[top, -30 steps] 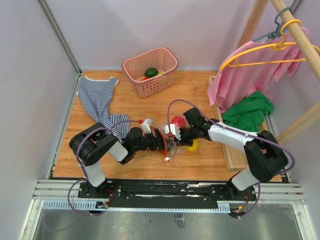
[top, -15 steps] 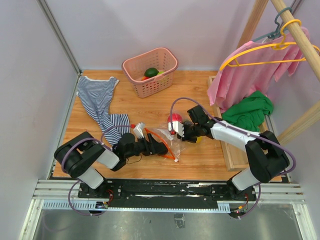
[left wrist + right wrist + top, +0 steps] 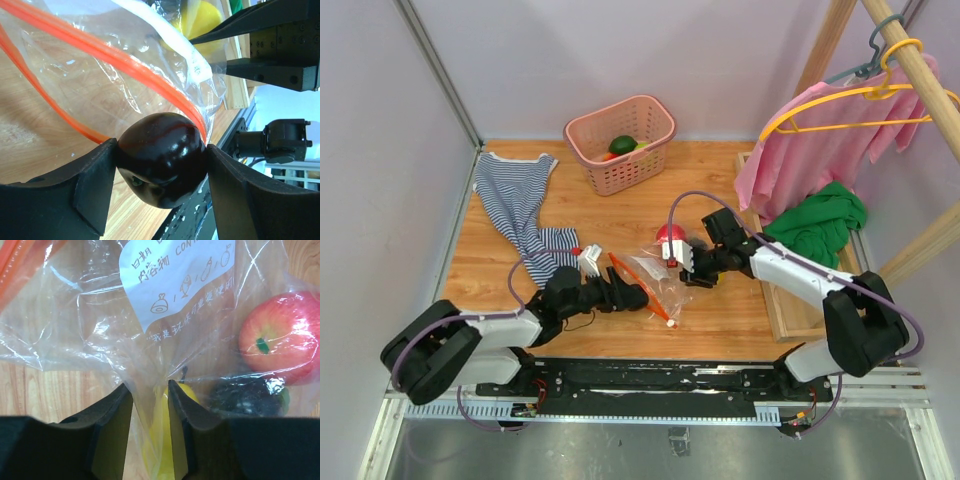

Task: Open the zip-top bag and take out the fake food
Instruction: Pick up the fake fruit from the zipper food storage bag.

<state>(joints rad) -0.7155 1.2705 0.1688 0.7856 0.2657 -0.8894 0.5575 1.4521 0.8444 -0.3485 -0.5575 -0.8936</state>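
Observation:
The zip-top bag [image 3: 655,270], clear with an orange zip strip [image 3: 642,283], lies open mid-table. My left gripper [image 3: 632,296] is shut on a dark purple-black fruit [image 3: 162,165], held just outside the bag's orange-edged mouth [image 3: 135,70]. My right gripper [image 3: 690,268] is opening around a fold of the bag [image 3: 150,365] below its white label [image 3: 175,285]. Inside the bag in the right wrist view are a red apple [image 3: 277,335], a dark piece [image 3: 247,395] and a yellow fruit [image 3: 160,440]. The apple [image 3: 670,237] also shows from the top.
A pink slotted basket [image 3: 650,125] at the back holds a green fruit [image 3: 623,144]. A striped cloth [image 3: 515,200] lies at the left. Pink and green clothes [image 3: 815,225] hang and lie by a wooden rack at the right.
My left gripper has drawn back to the left with the dark fruit, still at the bag's mouth. My right gripper has shifted slightly right, now opening around the bag.

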